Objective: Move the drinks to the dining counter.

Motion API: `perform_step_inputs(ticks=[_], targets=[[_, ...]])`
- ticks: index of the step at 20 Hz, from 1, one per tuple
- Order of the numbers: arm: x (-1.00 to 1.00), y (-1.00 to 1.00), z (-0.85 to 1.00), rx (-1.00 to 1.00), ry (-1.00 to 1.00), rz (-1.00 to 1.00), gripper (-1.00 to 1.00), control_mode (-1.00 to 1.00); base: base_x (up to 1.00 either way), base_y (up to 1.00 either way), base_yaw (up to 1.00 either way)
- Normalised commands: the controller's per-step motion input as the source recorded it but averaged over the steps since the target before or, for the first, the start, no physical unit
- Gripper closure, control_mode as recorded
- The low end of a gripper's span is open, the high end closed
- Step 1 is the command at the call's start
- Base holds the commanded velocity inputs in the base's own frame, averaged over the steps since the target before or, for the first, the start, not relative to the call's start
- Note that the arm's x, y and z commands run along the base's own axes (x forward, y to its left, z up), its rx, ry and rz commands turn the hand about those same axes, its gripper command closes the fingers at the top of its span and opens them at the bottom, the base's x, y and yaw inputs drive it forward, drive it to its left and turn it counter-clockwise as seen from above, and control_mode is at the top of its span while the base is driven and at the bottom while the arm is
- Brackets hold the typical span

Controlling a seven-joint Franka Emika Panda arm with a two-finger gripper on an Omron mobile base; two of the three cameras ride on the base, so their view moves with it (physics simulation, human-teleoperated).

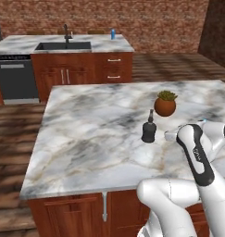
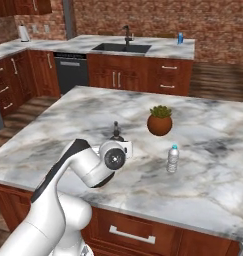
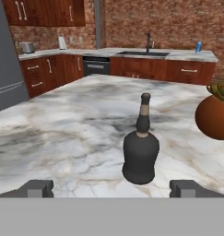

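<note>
In your hand view the gripper (image 3: 111, 188) stands wide open with nothing between its jaws: its two dark fingertips (image 3: 37, 188) sit far apart at the bottom of the frame. The squat black narrow-necked bottle (image 3: 140, 154) stands upright just beyond them, near the centre of the frame, on the grey-white veined marble island top (image 3: 62, 133), and nothing is touching it. At the right edge of that view you can see the round terracotta pot with a green plant (image 3: 216, 115), cut off by the frame and apart from the bottle.

Look at the right base view: the clear plastic water bottle (image 2: 172, 159) stands upright right of centre, below the pot (image 2: 159, 121) and clear of it. The black bottle (image 2: 116, 133) peeks out just behind the white arm's wrist.

In the left base view the black bottle (image 1: 149, 129) sits right of centre, with the pot (image 1: 165, 103) up and to its right.

At the top of each base view lies the long marble dining counter with its black inset sink and black faucet (image 1: 104, 44). A small blue drink (image 1: 113, 34) stands upright on it, right of the sink; you cannot tell from here whether it is the can or the carton.
</note>
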Motion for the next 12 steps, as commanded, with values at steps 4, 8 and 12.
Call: perform_step_inputs(ticks=[4,8,12], targets=[[0.00,0.00,0.00,0.00,0.00,0.00,-1.00,1.00,0.26,0.07,-0.02],[0.00,0.00,0.00,0.00,0.00,0.00,-1.00,1.00,0.10,0.01,0.00],[0.00,0.00,0.00,0.00,0.00,0.00,-1.00,1.00,0.08,0.00,0.00]])
